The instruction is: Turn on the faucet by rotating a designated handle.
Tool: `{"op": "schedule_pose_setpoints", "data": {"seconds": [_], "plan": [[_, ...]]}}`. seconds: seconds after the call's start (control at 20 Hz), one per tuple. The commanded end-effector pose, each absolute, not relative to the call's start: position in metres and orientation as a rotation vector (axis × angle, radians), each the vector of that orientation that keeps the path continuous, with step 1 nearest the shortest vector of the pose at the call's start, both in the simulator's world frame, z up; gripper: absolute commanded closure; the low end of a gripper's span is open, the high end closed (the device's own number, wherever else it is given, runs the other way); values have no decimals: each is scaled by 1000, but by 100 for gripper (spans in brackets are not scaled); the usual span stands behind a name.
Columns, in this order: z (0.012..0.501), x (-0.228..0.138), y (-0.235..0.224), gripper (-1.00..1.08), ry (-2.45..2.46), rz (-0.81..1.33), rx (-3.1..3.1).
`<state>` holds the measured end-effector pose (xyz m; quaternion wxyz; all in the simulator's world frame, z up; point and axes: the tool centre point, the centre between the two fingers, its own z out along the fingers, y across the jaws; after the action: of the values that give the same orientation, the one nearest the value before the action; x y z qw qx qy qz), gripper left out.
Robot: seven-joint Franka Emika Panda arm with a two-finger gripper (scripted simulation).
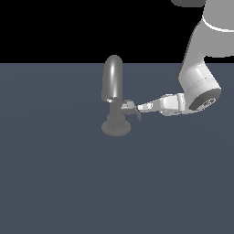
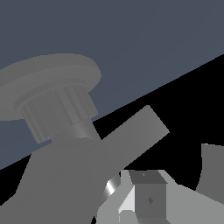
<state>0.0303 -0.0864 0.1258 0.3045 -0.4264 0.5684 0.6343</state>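
The faucet (image 1: pixel 114 103) stands on the dark blue-grey floor (image 1: pixel 59 183), a little towards the exterior view's left of centre, and what a glossy thing it is: a tall rounded arch of a spout (image 1: pixel 113 77) rising over a short column, with a round stepped base (image 1: pixel 116 127) spread flat underneath. From the exterior view's right the arm (image 1: pixel 199 82) sweeps down out of the top corner, bends at a fat white joint, and lies almost level, its wrist stretched out towards the tap. The gripper (image 1: pixel 139 109) is right there at the column, low down, below the spout's mouth and above the base. Sticking sideways from the column is the handle (image 1: pixel 130 106), a short grey stub with darker parts around it, and the gripper's tip looks to be touching it or just beside it; I cannot tell which. Nor can I tell how far apart the fingers stand, or whether they have hold of anything. In the wrist view the faucet (image 2: pixel 65 144) fills most of the picture: the ribbed stepped base (image 2: pixel 52 94), a thick grey bar (image 2: pixel 135 135) running slantwise across, and one pale finger (image 2: pixel 146 199) close against it.
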Motion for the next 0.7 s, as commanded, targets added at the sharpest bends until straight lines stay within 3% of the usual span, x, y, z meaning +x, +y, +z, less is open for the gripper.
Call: {"op": "schedule_pose_setpoints", "data": {"seconds": [0.0, 0.65], "plan": [[126, 30, -87, 108, 1505, 1680, -1129], [84, 41, -84, 108, 1532, 1702, -1099]]}}
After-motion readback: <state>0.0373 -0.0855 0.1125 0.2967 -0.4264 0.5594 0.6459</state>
